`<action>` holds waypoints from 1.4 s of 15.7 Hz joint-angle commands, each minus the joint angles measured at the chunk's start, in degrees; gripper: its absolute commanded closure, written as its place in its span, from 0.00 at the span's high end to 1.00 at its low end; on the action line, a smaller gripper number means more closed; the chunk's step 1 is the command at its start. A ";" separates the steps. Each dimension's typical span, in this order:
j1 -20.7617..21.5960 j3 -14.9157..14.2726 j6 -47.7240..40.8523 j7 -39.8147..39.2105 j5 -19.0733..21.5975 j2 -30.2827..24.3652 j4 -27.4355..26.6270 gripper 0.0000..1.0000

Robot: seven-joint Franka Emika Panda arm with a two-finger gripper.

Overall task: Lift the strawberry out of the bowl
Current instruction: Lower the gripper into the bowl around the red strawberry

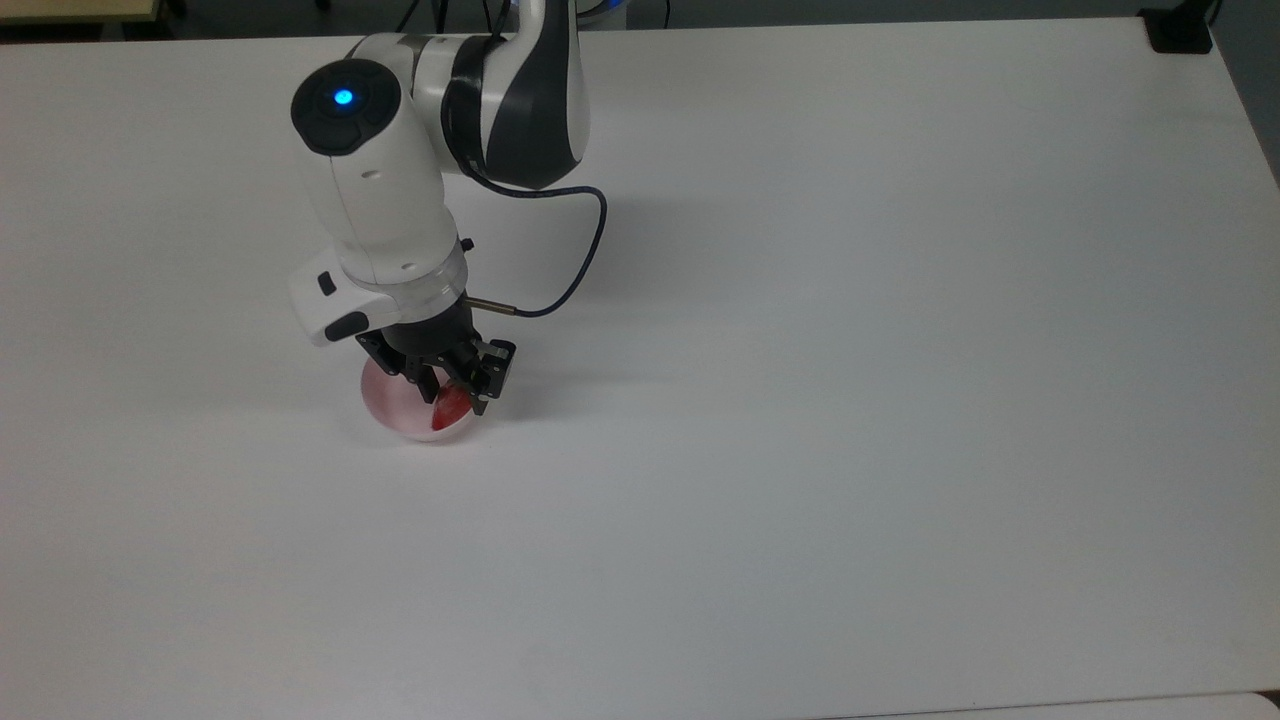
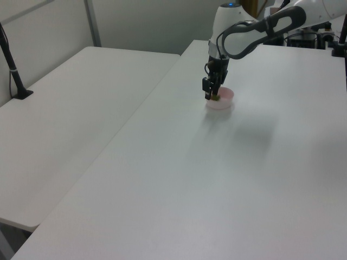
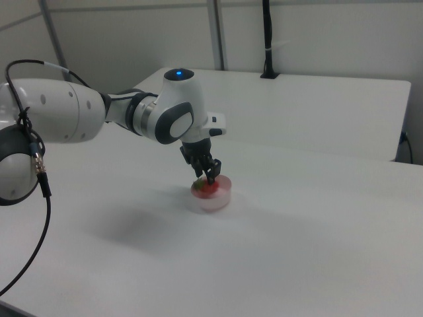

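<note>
The pale pink bowl (image 1: 393, 412) stands on the white table, at the top view's left of centre. My gripper (image 1: 447, 388) hangs over the bowl's right side in the top view, pointing down, shut on the red strawberry (image 1: 450, 408). In the right view the strawberry (image 3: 207, 188) sits at about rim height of the bowl (image 3: 217, 199), with its green cap at the left. The left view has the gripper (image 2: 211, 96) just above the bowl (image 2: 225, 103).
The white table (image 1: 850, 400) spreads wide to the top view's right and front. A black cable (image 1: 585, 255) loops off the wrist. A black clamp (image 1: 1180, 30) sits at the table's far right corner. A second table (image 2: 65, 108) with a black post (image 2: 12, 62) lies at the left view's left.
</note>
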 commanded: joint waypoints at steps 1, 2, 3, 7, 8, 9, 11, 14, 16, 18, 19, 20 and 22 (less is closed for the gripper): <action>0.03 -0.59 0.07 0.13 1.45 -2.53 -1.68 0.51; -0.23 -0.59 -0.28 0.13 1.45 -2.71 -1.68 0.51; -0.32 -0.67 -0.63 0.05 1.45 -2.80 -1.68 0.50; -0.59 -0.67 -0.72 -1.97 1.45 -2.71 -2.12 0.50; -0.76 -0.94 -0.72 -2.50 1.45 -2.71 -2.21 0.50; -0.76 -1.29 -0.72 -2.85 1.45 -2.63 -2.29 0.50; -0.85 -1.47 -0.72 -4.95 1.45 -2.54 -3.17 0.50; -0.94 -2.26 -1.51 -12.59 1.45 -2.36 -3.96 0.50; -0.85 -2.43 -1.86 -15.50 1.27 -2.10 -4.14 0.51; -0.76 -2.43 -1.77 -16.39 1.18 -2.01 -4.75 0.52; -0.59 -2.43 -1.69 -16.30 1.18 -1.84 -4.75 0.54; -0.41 -2.43 -1.60 -16.30 1.18 -1.31 -4.75 0.56; -0.24 -2.43 -1.07 -16.30 0.83 -0.35 -4.67 0.57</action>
